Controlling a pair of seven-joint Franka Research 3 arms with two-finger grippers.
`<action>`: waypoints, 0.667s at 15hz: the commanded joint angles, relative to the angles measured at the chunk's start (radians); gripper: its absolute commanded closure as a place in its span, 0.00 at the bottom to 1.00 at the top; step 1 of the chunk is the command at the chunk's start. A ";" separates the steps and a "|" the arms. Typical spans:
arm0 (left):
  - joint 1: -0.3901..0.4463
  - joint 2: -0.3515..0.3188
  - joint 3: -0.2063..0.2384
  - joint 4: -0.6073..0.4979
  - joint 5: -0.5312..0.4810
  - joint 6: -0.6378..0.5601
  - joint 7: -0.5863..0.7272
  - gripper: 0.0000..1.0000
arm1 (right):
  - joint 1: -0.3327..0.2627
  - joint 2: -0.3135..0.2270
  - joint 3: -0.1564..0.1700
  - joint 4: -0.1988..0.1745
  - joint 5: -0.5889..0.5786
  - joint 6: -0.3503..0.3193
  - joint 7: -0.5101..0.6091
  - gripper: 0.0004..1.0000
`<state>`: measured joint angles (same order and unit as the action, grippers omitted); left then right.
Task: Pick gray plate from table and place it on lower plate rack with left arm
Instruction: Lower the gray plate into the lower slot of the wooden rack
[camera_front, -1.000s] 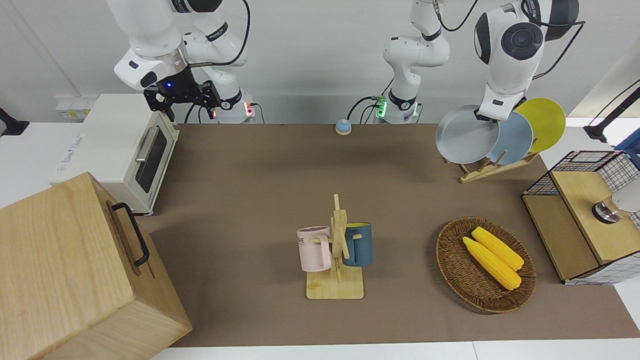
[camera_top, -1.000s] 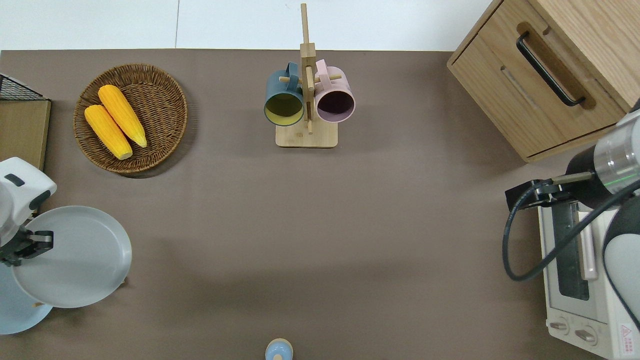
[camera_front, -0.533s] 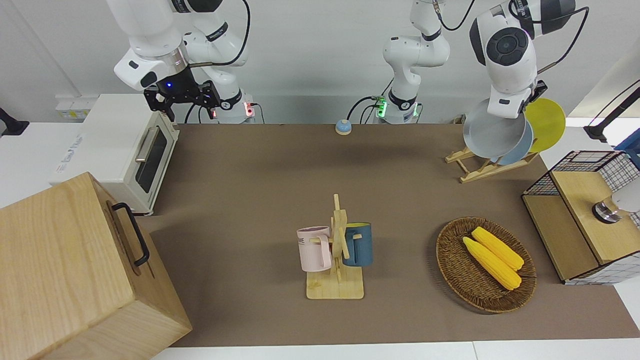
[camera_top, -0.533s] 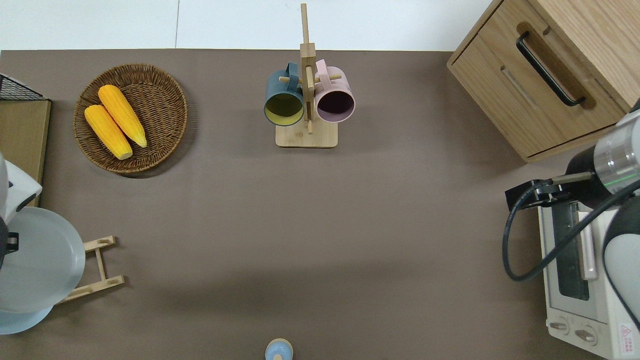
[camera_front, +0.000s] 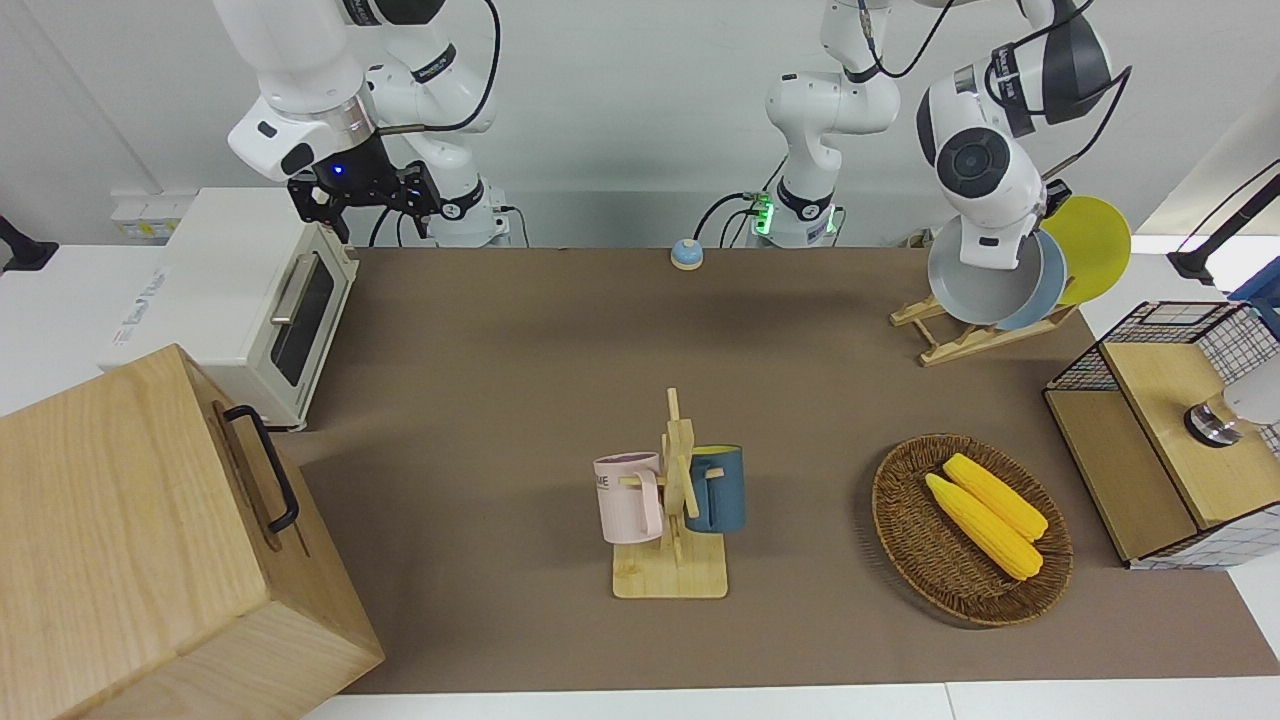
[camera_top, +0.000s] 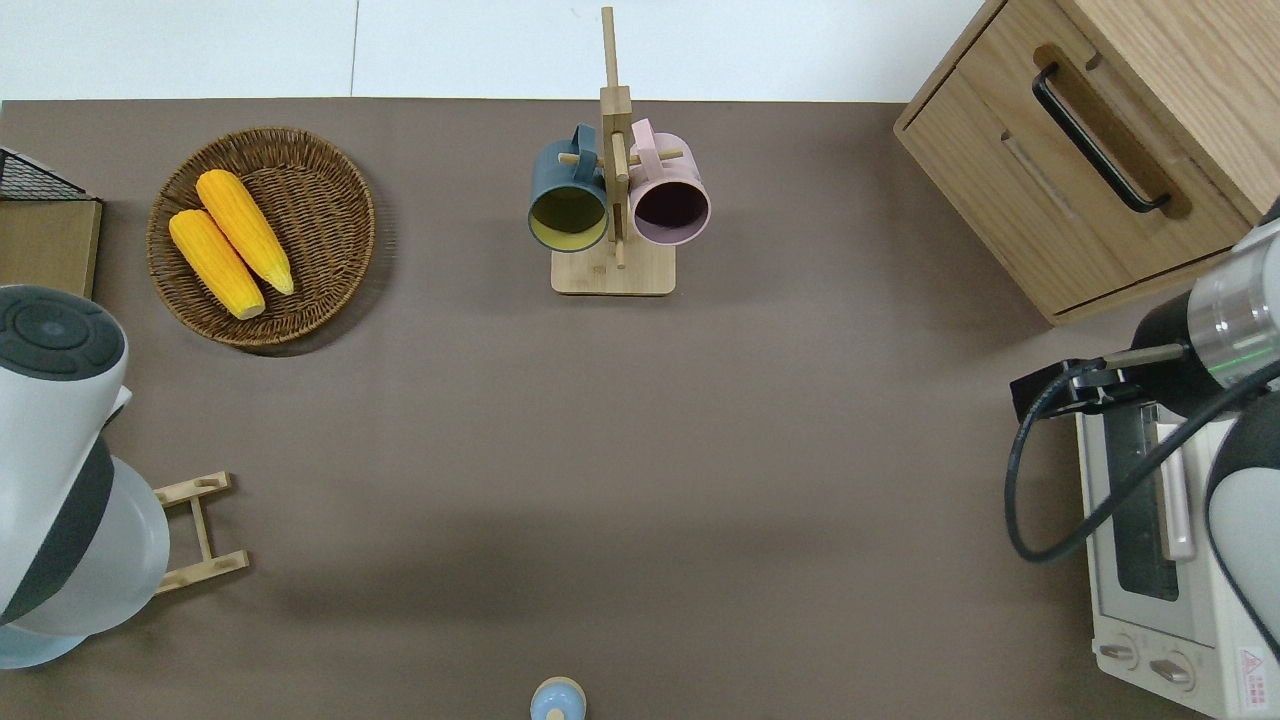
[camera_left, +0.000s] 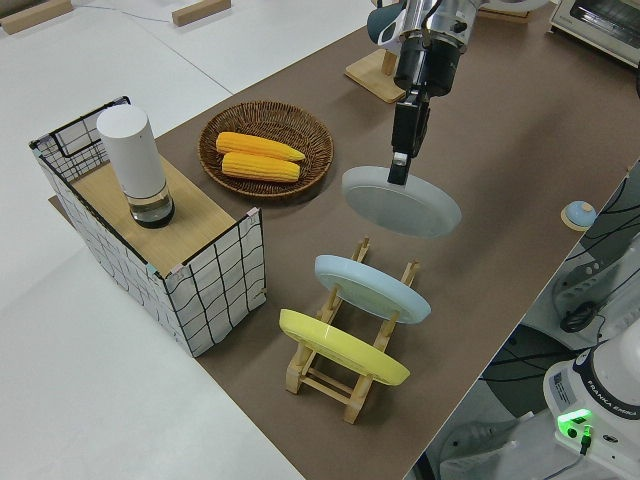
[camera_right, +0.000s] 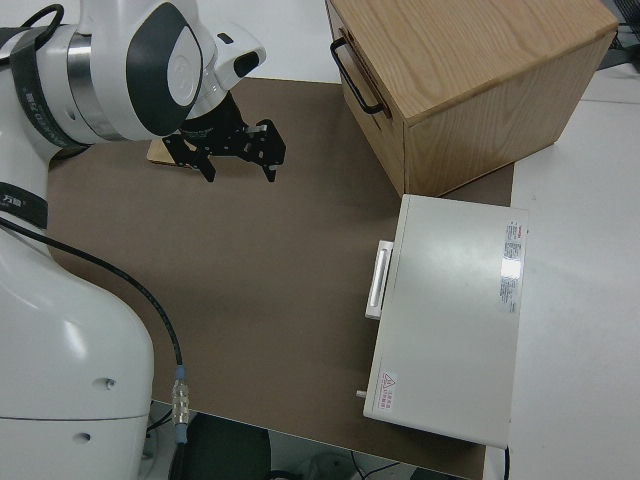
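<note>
Since the earlier frames the gray plate (camera_front: 975, 285) has swung from a broad face-on tilt to a lower, more compact attitude over the lower plate rack (camera_front: 955, 335), and the left arm (camera_front: 985, 165) now leans in above it.

Near the robots — a small blue bell (camera_front: 686, 254) sits at the table edge between the two bases. The right arm is parked, its gripper (camera_right: 235, 150) with fingers apart.

At the left arm's end of the table, the left gripper (camera_left: 402, 165) is clamped on the gray plate's rim; the plate hangs in the air, tilted, over the rack's free slots. It does not appear seated between the pegs. Next along the rack, toward the table end, a light blue plate (camera_left: 372, 288) and then a yellow plate (camera_left: 343, 347) stand in their slots.

Farther out — a wicker basket (camera_front: 905, 530) holding two corn cobs (camera_front: 990, 512), and mid-table a wooden mug stand (camera_front: 672, 560) with a pink mug (camera_front: 627, 497) and a dark blue mug (camera_front: 720, 488).
</note>
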<state>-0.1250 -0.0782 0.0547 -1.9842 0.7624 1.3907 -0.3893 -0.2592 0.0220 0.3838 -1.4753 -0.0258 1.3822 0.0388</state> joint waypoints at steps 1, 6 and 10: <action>-0.012 -0.006 -0.001 -0.047 0.031 0.019 -0.058 1.00 | -0.023 -0.004 0.021 0.007 -0.006 -0.011 0.012 0.02; -0.030 0.017 -0.001 -0.094 0.031 0.047 -0.161 1.00 | -0.023 -0.004 0.020 0.007 -0.006 -0.011 0.012 0.02; -0.038 0.029 -0.001 -0.134 0.034 0.080 -0.243 1.00 | -0.023 -0.002 0.021 0.006 -0.005 -0.011 0.012 0.02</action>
<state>-0.1460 -0.0454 0.0480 -2.0743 0.7653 1.4393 -0.5670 -0.2592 0.0220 0.3838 -1.4753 -0.0258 1.3822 0.0388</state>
